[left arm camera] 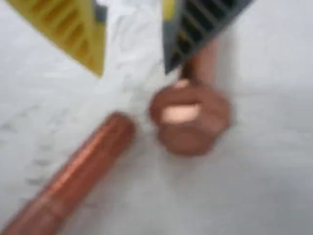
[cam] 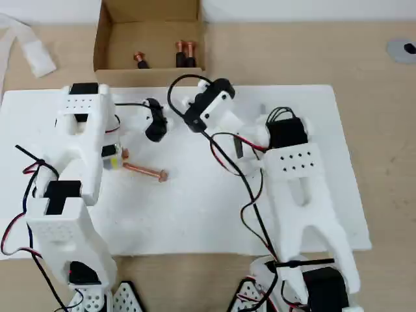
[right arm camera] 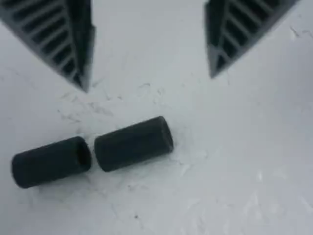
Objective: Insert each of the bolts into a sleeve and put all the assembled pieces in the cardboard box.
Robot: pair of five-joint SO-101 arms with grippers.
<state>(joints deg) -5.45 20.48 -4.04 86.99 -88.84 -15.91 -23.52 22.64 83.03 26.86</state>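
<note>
Hanging open, the left fingers [left arm camera: 73,29] have a bolt [left arm camera: 188,117] by one tip, not in the middle. Closing now might knock it into the other bolt [left arm camera: 73,176]. Open too, the right fingers [right arm camera: 54,34] hang over two sleeves [right arm camera: 133,143].

1. A white mat [cam: 195,221] lies flat on the table and covers most of the middle.
2. The wooden table [cam: 383,130] shows bare around it.
3. A white strip [cam: 36,55] lies at the far left.
4. A grey disc [cam: 401,50] lies at the far right edge.
</note>
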